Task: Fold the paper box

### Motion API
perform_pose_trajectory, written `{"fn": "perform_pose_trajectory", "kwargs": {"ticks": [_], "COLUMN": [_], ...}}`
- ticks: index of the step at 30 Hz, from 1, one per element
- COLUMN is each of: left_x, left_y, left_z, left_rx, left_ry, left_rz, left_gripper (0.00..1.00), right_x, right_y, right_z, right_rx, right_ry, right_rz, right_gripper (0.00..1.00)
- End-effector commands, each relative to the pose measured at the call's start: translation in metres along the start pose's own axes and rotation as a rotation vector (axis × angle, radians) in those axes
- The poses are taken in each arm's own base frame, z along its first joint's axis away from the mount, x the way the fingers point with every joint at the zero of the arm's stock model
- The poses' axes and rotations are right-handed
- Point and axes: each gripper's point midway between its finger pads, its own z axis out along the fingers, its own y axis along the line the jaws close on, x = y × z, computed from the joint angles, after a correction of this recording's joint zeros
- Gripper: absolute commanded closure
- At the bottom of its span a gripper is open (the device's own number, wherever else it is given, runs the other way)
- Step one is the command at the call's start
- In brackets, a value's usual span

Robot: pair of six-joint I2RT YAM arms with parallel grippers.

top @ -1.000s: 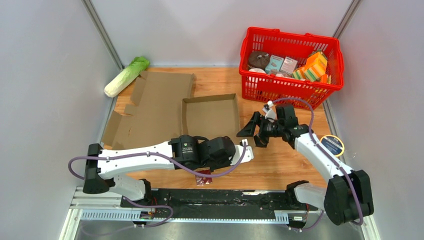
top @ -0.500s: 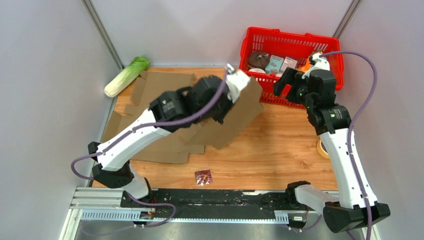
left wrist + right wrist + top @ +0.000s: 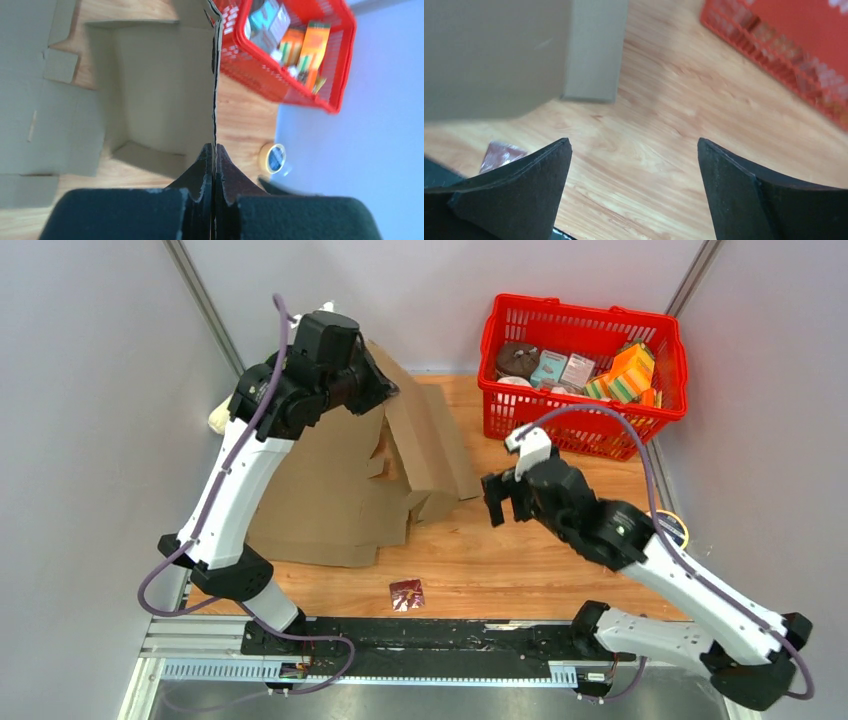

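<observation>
Bright, even light, soft shadows; both wrist views slightly blurred.

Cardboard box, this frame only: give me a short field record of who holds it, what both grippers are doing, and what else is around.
box: cardboard box, partly folded, tilted up, lower flaps on the wooden table
held by: left gripper, shut on one thin panel edge
other arm: right gripper, open, empty, above the table near the box's corner
basket: red basket, far right, holding packaged goods
loose items: small red packet; tape roll
</observation>
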Motion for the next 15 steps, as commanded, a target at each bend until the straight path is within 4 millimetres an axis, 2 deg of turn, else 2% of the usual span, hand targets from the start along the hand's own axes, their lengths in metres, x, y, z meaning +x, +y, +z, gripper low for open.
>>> {"fn": "perform_pose_trajectory", "kwargs": {"ticks": [1, 2, 5, 6, 8, 9, 10, 11, 13, 15], "left_x": [-0.028, -0.03, -0.038, -0.037, -0.041, -0.04, -0.038, -0.037, -0.037, -0.036], "left_y": [0.0, 0.0, 0.005, 0.009, 0.013, 0.014, 0.014, 0.014, 0.019, 0.022], "left_z": [-0.01, -0.01, -0.01, -0.009, -0.006, -0.005, -0.004, -0.003, -0.004, -0.006], "left_rx": [-0.024, -0.031, -0.068, -0.092, -0.115, -0.119, -0.123, -0.129, -0.147, -0.161], "left_ry": [-0.07, -0.081, -0.121, -0.125, -0.146, -0.138, -0.128, -0.128, -0.136, -0.137], "left_rz": [-0.335, -0.384, -0.454, -0.463, -0.503, -0.511, -0.523, -0.538, -0.551, -0.563], "left_gripper": [1.0, 1.0, 1.0, 1.0, 1.0, 1.0, 1.0, 1.0, 1.0, 1.0], "right_x": [-0.051, -0.054, -0.078, -0.097, -0.109, -0.116, -0.136, -0.134, -0.153, -0.159], "right_y": [0.032, 0.048, 0.072, 0.08, 0.105, 0.107, 0.107, 0.123, 0.123, 0.121], "right_z": [-0.056, -0.07, -0.095, -0.106, -0.108, -0.105, -0.115, -0.099, -0.097, -0.084], "right_rx": [-0.135, -0.176, -0.221, -0.248, -0.279, -0.249, -0.24, -0.217, -0.144, -0.024], "right_ry": [-0.353, -0.403, -0.51, -0.566, -0.577, -0.575, -0.596, -0.564, -0.574, -0.558], "right_rz": [-0.166, -0.196, -0.204, -0.167, -0.202, -0.201, -0.187, -0.26, -0.224, -0.23], "right_gripper": [0.0, 0.0, 0.0, 0.0, 0.0, 0.0, 0.0, 0.0, 0.0, 0.0]}}
